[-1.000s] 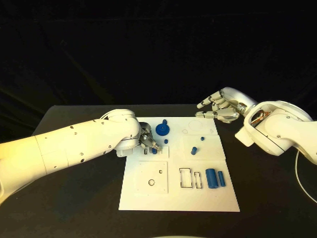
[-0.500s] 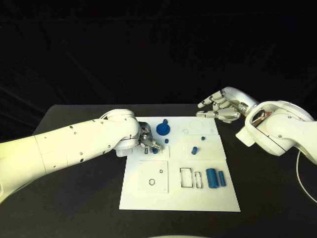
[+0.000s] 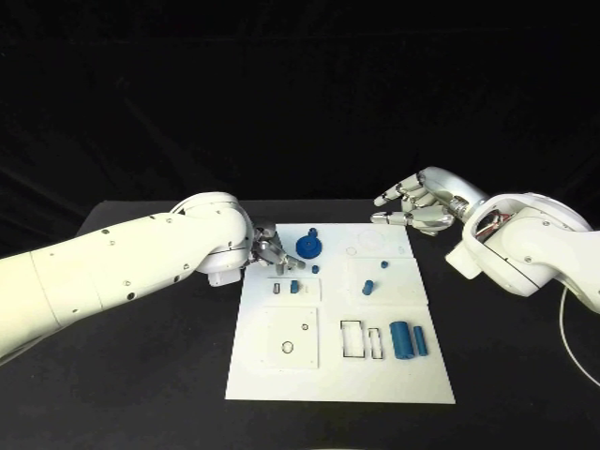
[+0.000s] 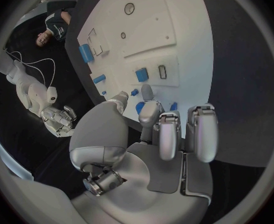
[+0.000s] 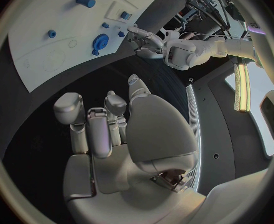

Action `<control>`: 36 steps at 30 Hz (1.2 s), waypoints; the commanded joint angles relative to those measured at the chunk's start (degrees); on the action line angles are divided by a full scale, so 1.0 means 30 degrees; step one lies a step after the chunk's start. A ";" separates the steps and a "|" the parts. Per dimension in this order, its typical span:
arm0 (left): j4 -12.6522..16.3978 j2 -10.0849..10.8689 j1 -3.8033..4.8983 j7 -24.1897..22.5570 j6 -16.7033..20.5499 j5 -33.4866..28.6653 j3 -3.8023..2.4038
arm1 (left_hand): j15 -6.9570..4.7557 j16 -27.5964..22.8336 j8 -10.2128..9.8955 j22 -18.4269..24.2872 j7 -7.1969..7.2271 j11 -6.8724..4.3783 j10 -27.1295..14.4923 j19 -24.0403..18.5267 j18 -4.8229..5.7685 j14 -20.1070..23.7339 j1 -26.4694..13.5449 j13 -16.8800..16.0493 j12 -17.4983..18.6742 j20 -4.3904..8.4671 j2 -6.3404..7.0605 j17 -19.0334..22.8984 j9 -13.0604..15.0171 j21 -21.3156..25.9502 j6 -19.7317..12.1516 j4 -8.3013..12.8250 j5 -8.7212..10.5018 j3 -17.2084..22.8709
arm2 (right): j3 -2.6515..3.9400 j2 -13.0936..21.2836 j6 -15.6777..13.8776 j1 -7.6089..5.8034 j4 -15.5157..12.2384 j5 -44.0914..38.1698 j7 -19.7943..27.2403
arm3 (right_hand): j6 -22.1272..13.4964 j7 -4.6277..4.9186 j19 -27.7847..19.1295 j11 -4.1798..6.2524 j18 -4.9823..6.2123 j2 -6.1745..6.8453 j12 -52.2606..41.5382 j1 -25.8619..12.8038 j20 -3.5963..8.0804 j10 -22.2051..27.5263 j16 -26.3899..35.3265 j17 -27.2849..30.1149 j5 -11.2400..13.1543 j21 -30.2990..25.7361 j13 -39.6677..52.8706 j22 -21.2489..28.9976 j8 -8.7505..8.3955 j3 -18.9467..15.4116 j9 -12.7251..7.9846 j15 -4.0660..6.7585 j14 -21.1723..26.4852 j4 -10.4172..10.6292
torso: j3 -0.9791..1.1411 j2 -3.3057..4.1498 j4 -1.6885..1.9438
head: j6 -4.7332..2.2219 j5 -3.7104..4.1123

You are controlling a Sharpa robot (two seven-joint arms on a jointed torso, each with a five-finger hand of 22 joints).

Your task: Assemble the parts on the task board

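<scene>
The white task board (image 3: 330,375) lies mid-table. A small blue block (image 3: 294,287) stands beside a narrow slot (image 3: 275,290) on its far-left tile; the left wrist view shows the same block (image 4: 141,74). My left hand (image 3: 271,255) hovers just beyond that block, fingers apart and holding nothing (image 4: 168,134). A blue gear (image 3: 309,247) sits at the board's far edge, close to the left hand. Short blue pegs (image 3: 367,284) stand mid-board. Two blue cylinders (image 3: 407,337) lie on the right side. My right hand (image 3: 415,208) hangs empty over the far right corner.
Rectangular cut-outs (image 3: 360,338) and a round hole (image 3: 288,346) mark the near half of the board. Black table (image 3: 138,375) surrounds it on all sides. The right wrist view shows the gear (image 5: 101,41) and my left hand (image 5: 143,39) past the board (image 5: 44,15).
My left hand has drawn up and back from the small blue block, which stays standing on the board. The right hand has kept still.
</scene>
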State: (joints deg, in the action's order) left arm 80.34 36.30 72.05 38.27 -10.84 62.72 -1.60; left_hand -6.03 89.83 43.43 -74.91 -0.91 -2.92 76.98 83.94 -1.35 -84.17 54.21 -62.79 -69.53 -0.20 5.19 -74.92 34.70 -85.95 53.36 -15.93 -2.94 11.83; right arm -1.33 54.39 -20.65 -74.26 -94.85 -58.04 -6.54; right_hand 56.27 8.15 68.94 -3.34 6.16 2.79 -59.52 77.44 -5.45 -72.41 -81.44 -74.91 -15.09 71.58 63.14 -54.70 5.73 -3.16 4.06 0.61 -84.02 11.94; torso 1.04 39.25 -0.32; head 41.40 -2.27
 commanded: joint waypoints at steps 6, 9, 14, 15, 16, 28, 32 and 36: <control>-0.0904 -0.0036 0.1318 0.0125 -0.0844 -0.0068 -0.0238 | 0.0468 0.0057 -0.1538 -0.2533 -0.0728 0.0628 -0.1260 0.0781 -0.0214 -0.1944 0.1193 0.1342 0.1154 -0.0375 -0.0292 -0.5027 -0.0752 0.0729 -0.1633 -0.0085 -0.0028 -0.1386 | -0.0004 -0.0140 0.0225 0.0019 0.0149 0.0042 0.0110 | -0.0138 0.0039 -0.0097 0.0007 0.0340 -0.0060 0.0065 -0.0100 0.0018 0.0090 0.0107 -0.0175 -0.0087 -0.0068 -0.0014 0.0016 0.0061 -0.0061 -0.0026 0.0093 -0.0892 -0.0012 | 0.0016 0.0015 0.0039 | -0.0104 0.0020; -0.1929 -0.0454 0.1569 0.0082 -0.1177 -0.0146 -0.0254 | 0.0715 0.0057 -0.2427 -0.2496 -0.1060 0.0939 -0.1360 0.0757 -0.0225 -0.1944 0.1709 0.1424 0.1180 -0.0664 -0.0545 -0.5027 -0.1360 0.0796 -0.1886 -0.0115 -0.0006 -0.1962 | -0.0008 -0.0231 0.0253 0.0041 0.0210 0.0073 0.0113 | -0.0139 0.0038 -0.0092 0.0008 0.0339 -0.0073 0.0052 -0.0092 0.0018 0.0080 0.0108 -0.0180 -0.0099 -0.0074 -0.0008 0.0015 0.0066 -0.0072 -0.0024 0.0093 -0.0894 -0.0001 | 0.0002 0.0028 0.0021 | -0.0182 0.0017; -0.3767 -0.1306 0.1755 0.0000 -0.1805 -0.0215 -0.0242 | 0.0877 0.0057 -0.3046 -0.2544 -0.1226 0.1089 -0.1363 0.0778 -0.0227 -0.1944 0.2161 0.1394 0.1104 -0.0828 -0.0815 -0.5027 -0.1869 0.0786 -0.1823 -0.0115 -0.0003 -0.2485 | -0.0013 -0.0315 0.0277 0.0066 0.0249 0.0094 0.0112 | -0.0132 0.0035 -0.0085 0.0012 0.0338 -0.0104 0.0057 -0.0063 0.0018 0.0075 0.0111 -0.0188 -0.0127 -0.0084 -0.0022 0.0017 0.0078 -0.0082 -0.0020 0.0095 -0.0898 0.0011 | 0.0001 0.0026 0.0014 | -0.0140 -0.0034; -0.3984 -0.1418 0.1765 -0.0018 -0.1888 -0.0219 -0.0236 | 0.0879 0.0057 -0.3055 -0.2546 -0.1229 0.1090 -0.1362 0.0778 -0.0227 -0.1944 0.2169 0.1393 0.1102 -0.0831 -0.0821 -0.5027 -0.1877 0.0785 -0.1819 -0.0115 -0.0003 -0.2495 | -0.0014 -0.0320 0.0277 0.0068 0.0252 0.0096 0.0111 | -0.0132 0.0035 -0.0085 0.0012 0.0338 -0.0104 0.0057 -0.0063 0.0018 0.0075 0.0111 -0.0188 -0.0127 -0.0084 -0.0022 0.0017 0.0078 -0.0082 -0.0020 0.0095 -0.0898 0.0011 | -0.0002 0.0030 0.0016 | -0.0148 -0.0044; -0.4333 -0.1604 0.1779 -0.0051 -0.2016 -0.0225 -0.0223 | 0.0884 0.0057 -0.3073 -0.2552 -0.1233 0.1090 -0.1363 0.0781 -0.0226 -0.1944 0.2195 0.1394 0.1100 -0.0836 -0.0840 -0.5027 -0.1896 0.0781 -0.1804 -0.0113 -0.0004 -0.2515 | -0.0014 -0.0328 0.0279 0.0070 0.0255 0.0097 0.0108 | -0.0132 0.0035 -0.0085 0.0012 0.0338 -0.0104 0.0057 -0.0063 0.0018 0.0075 0.0111 -0.0188 -0.0127 -0.0084 -0.0022 0.0017 0.0078 -0.0082 -0.0020 0.0095 -0.0898 0.0011 | -0.0007 0.0033 0.0019 | -0.0149 -0.0051; -0.6953 -0.3079 0.1540 -0.0294 -0.3248 -0.0465 0.0331 | 0.0865 0.0057 -0.3181 -0.2655 -0.1142 0.1024 -0.1228 0.0830 -0.0213 -0.1944 0.2666 0.1223 0.0900 -0.0870 -0.1240 -0.5027 -0.2175 0.0724 -0.1127 -0.0113 -0.0004 -0.3040 | -0.0016 -0.0450 0.0323 0.0119 0.0279 0.0103 0.0141 | -0.0131 0.0032 -0.0087 0.0015 0.0340 -0.0131 0.0057 -0.0034 0.0019 0.0069 0.0118 -0.0185 -0.0149 -0.0099 -0.0030 0.0033 0.0086 -0.0086 -0.0018 0.0098 -0.0900 0.0017 | -0.0028 0.0097 -0.0016 | -0.0100 -0.0156; -0.7296 -0.3271 0.1419 -0.0345 -0.3502 -0.0509 0.0437 | 0.0858 0.0057 -0.3176 -0.2678 -0.1129 0.1014 -0.1215 0.0842 -0.0207 -0.1944 0.2697 0.1205 0.0883 -0.0865 -0.1275 -0.5027 -0.2186 0.0707 -0.1077 -0.0112 -0.0005 -0.3073 | -0.0016 -0.0469 0.0338 0.0125 0.0282 0.0103 0.0147 | -0.0130 0.0029 -0.0070 0.0020 0.0338 -0.0183 0.0045 0.0023 0.0022 0.0050 0.0118 -0.0201 -0.0196 -0.0109 -0.0036 0.0029 0.0099 -0.0093 -0.0014 0.0103 -0.0909 0.0027 | -0.0026 0.0083 -0.0009 | -0.0056 -0.0178; -0.7570 -0.3411 0.1332 -0.0389 -0.3657 -0.0524 0.0508 | 0.0850 0.0057 -0.3170 -0.2665 -0.1115 0.1003 -0.1204 0.0835 -0.0212 -0.1944 0.2740 0.1192 0.0869 -0.0859 -0.1316 -0.5027 -0.2198 0.0721 -0.1024 -0.0106 -0.0005 -0.3107 | -0.0016 -0.0481 0.0348 0.0129 0.0288 0.0103 0.0153 | -0.0130 0.0029 -0.0070 0.0020 0.0338 -0.0183 0.0045 0.0023 0.0022 0.0050 0.0118 -0.0201 -0.0196 -0.0109 -0.0036 0.0029 0.0099 -0.0093 -0.0014 0.0103 -0.0909 0.0027 | -0.0014 0.0070 -0.0018 | -0.0011 -0.0203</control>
State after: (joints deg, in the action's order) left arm 57.89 26.29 76.10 37.99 -19.31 61.73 -0.09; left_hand -3.77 89.83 34.10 -74.93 -4.30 0.10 72.88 84.14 -1.34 -83.97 61.90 -59.14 -66.56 -2.47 1.13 -74.90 28.17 -83.75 49.88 -16.27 -2.94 2.84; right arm -1.39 53.02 -20.33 -73.91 -93.99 -57.61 -6.56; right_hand 56.27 8.15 68.95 -3.35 6.16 2.80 -59.53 77.44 -5.45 -72.43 -81.44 -74.94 -15.32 71.58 63.08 -54.66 5.73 -3.15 4.05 0.61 -84.02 11.93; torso 0.95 39.51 -0.37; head 41.29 -2.80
